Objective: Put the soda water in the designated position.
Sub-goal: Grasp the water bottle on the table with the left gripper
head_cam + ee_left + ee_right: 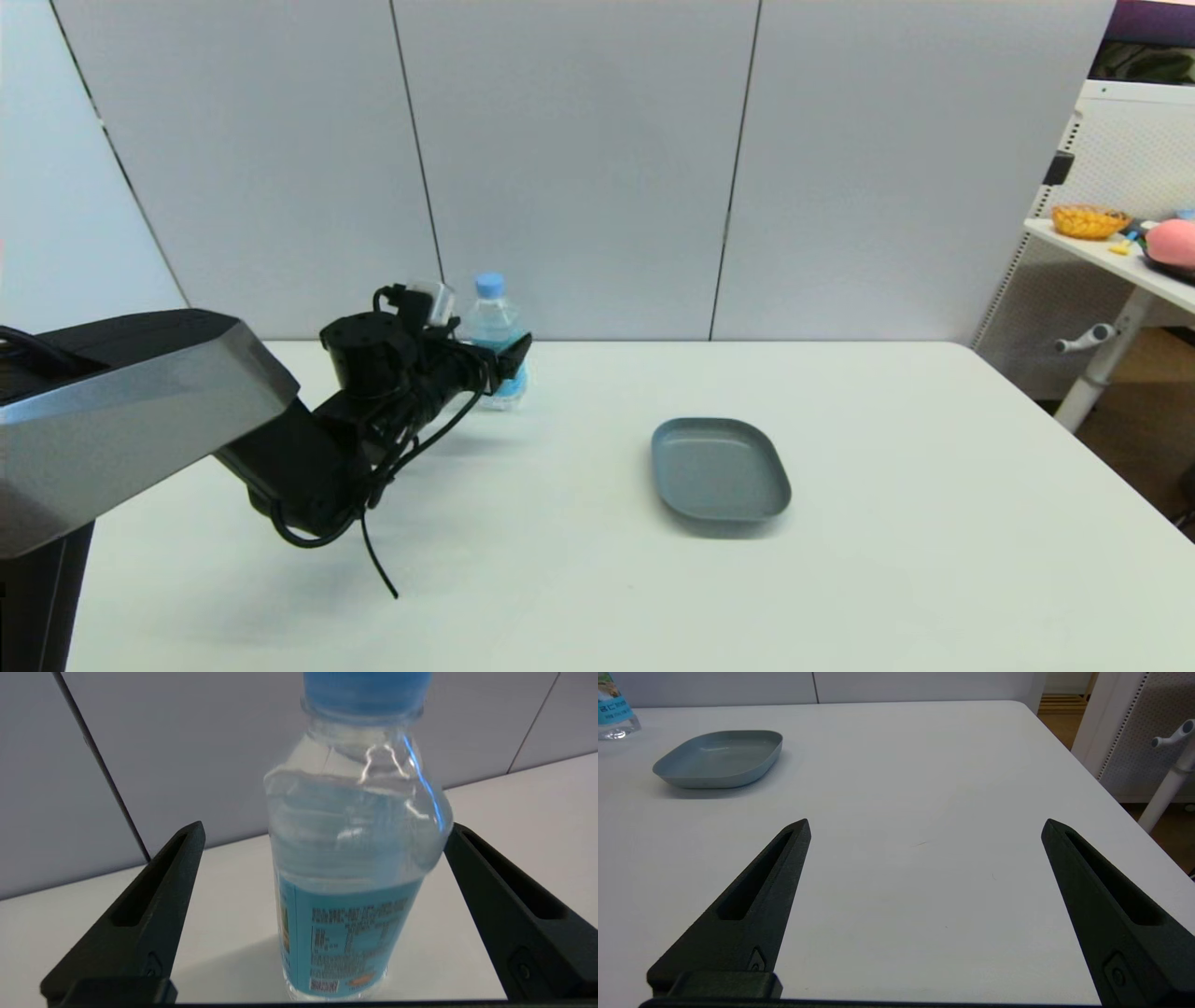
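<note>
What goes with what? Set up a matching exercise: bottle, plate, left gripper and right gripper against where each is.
Things:
1. soda water
2. grey plate
3. left gripper
4. right gripper

Places:
A. open over bare table
B. lying empty near the table's middle
C. upright by the back wall
D. open, its fingers on either side of the bottle

Pairs: 1-C, 2-B, 3-D, 4-A

Desk [840, 579]: soda water [495, 341] upright at rear left, near the back wall panels [579, 168]. Left pincer [512, 359] around it, one finger either side. Tray [719, 467] centre, right of and in front of the bottle. Right pincer [924, 826] over the desk's right part.
</note>
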Controlling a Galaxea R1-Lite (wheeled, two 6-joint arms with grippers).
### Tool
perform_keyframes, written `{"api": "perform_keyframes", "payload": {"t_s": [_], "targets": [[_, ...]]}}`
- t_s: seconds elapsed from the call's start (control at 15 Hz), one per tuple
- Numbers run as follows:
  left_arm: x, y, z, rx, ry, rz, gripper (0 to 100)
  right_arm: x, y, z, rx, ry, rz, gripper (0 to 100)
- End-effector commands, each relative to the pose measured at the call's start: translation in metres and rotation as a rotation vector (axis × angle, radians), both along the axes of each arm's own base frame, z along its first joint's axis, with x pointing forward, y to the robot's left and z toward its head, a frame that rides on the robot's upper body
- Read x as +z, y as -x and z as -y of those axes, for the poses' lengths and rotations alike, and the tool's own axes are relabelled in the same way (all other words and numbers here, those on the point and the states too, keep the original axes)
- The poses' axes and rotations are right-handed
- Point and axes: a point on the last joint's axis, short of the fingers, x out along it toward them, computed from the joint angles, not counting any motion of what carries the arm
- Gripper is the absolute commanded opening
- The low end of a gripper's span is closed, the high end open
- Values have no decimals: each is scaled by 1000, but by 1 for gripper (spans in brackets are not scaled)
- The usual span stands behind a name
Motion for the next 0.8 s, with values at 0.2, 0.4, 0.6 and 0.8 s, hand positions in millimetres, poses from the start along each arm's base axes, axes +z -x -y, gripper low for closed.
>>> {"api": "perform_keyframes", "payload": {"t_s": [0.2,0.4,0.6,0.8], "targets": [[5,-7,3,-2,19,31,100,0,0,0,0,0,-1,100],[5,-7,3,-2,23,32,100,0,0,0,0,0,-1,100],[2,-9,3,0,22,29,100,0,0,0,0,0,-1,100],[0,-12,6,-3,26,32,100,0,0,0,0,0,-1,100]]}}
